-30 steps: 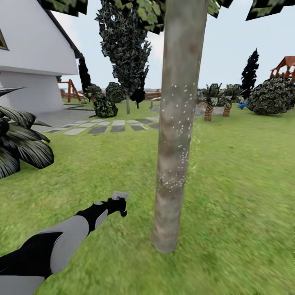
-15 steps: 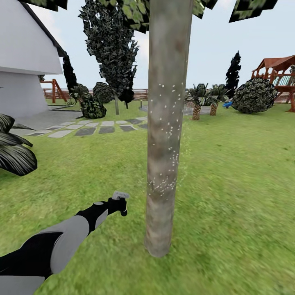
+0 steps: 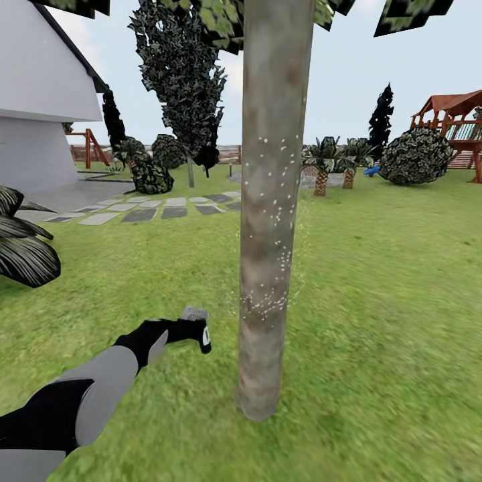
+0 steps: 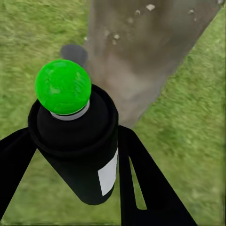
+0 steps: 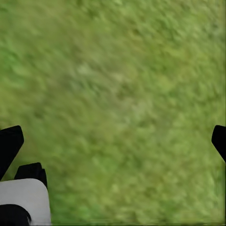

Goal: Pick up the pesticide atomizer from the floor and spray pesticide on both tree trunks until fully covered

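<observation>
**Inspector:** Status of the left gripper (image 4: 70,188)?

**Assistant:** Clamped on the pesticide atomizer (image 4: 77,150). In the left wrist view the two black fingers (image 4: 141,183) press against either side of the black bottle. Its rounded top shows bright green there, above a pale collar.

**Inspector:** Any label or writing?

**Assistant:** A white label patch sits on the bottle's side. No text or brand can be read on it.

**Inspector:** Where is the bottle relative to the tree?

**Assistant:** In the head view the left gripper (image 3: 197,331) holds it low over the grass (image 3: 375,321), just beside the tree trunk (image 3: 271,221), not touching. The bottle's top points toward the bark. The trunk is grey-brown and mottled, with white specks scattered across its middle and lower part.

**Inspector:** Right gripper?

**Assistant:** In the right wrist view its dark fingertips (image 5: 10,143) stand wide apart at opposite edges, with nothing but blurred grass between them. It is released.

**Inspector:** Surroundings?

**Assistant:** A white house (image 3: 40,100) far left, grey stepping stones (image 3: 147,213) on the lawn, a dark cone-shaped tree (image 3: 181,73) behind, and a wooden playset (image 3: 455,124) at far right.
</observation>
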You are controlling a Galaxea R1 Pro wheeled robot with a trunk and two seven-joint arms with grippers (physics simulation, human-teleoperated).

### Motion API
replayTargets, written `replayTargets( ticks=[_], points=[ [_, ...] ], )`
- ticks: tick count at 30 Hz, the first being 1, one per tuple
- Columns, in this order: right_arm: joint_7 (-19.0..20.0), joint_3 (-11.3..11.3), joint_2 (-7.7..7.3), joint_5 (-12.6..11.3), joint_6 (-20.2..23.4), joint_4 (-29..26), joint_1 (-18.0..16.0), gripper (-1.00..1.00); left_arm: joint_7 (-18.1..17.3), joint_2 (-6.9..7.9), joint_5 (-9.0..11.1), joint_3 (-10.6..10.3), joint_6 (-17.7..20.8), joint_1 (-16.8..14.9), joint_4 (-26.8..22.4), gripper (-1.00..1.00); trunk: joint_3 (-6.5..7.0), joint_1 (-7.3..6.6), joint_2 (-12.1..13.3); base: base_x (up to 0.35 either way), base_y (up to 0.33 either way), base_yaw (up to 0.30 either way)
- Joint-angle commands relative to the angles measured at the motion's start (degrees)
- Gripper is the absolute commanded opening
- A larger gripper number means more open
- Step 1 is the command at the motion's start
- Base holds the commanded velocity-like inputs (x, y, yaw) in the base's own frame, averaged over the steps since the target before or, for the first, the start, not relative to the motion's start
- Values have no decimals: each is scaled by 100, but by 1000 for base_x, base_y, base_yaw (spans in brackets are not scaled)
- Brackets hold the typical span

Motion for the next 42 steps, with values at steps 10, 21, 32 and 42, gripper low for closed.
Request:
replayTargets(
  ticks=[10,21,32,42],
  points=[
    [9,10,5,14,18,55,0,100,-564,-380,-35,-65,3379,1,-3020,-100,-1,0,0,0,0,0],
    [16,10,6,23,21,96,0,100,-691,-742,-31,-70,4138,1,-3934,-100,-1,0,0,0,0,0],
    [18,12,5,26,23,118,0,100,-742,-823,-36,-70,4645,-555,-3957,-100,-1,0,0,0,0,0],
    [18,10,5,26,23,118,0,100,-742,-823,-42,-70,4670,-2233,-3017,-100,-1,0,0,0,0,0]
  ],
)
